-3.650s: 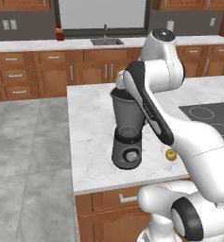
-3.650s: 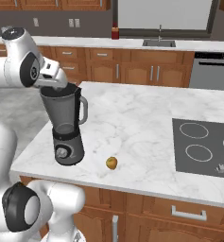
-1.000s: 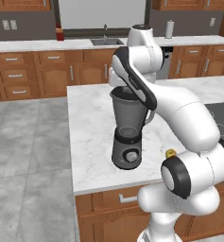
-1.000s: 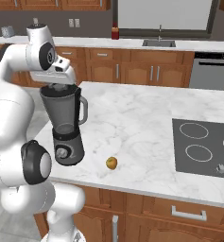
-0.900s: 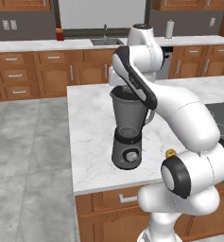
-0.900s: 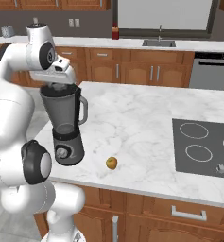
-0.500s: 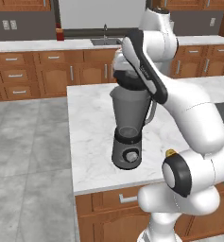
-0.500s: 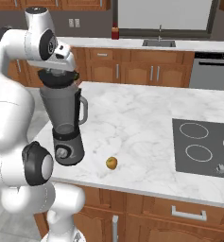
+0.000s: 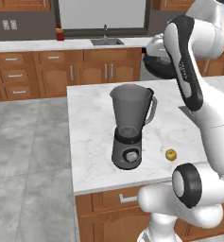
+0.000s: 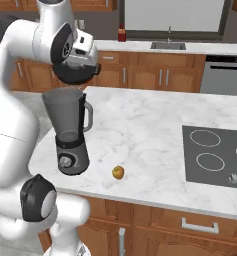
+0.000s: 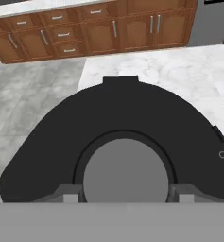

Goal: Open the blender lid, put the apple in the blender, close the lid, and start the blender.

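Gripping the blender lid [image 11: 123,137] by its raised centre knob [image 11: 125,177], the gripper [image 11: 125,194] has one finger tip [image 11: 68,194] on each side of that knob, jaws closed on it. Lid is a round dark grey disc with a small tab on the rim edge farthest from the jaws; seen in the hand view it spreads wide on both sides of the fingers. In the left base view the lid [image 9: 163,64] hangs under the hand, lifted clear of the jar and off to one side. Right base view: lid [image 10: 75,75] is in the air above the jar rim, not touching it.

Blender [image 9: 129,125] sits below the jaws on the marble island counter [image 9: 92,123], upright, smoky translucent tapered jar, side handle, dark grey base with round knob [image 9: 131,156]; jar mouth uncovered. Apple [image 10: 118,172], small, yellow-green with reddish blush, lies on the counter well below the jaws, near the blender base but apart from it, toward the cooktop [image 10: 217,155] side.

Arm [image 10: 40,45] is raised high, elbow low, forearm rising up to the wrist, wrist turned so the gripper points down at the counter.
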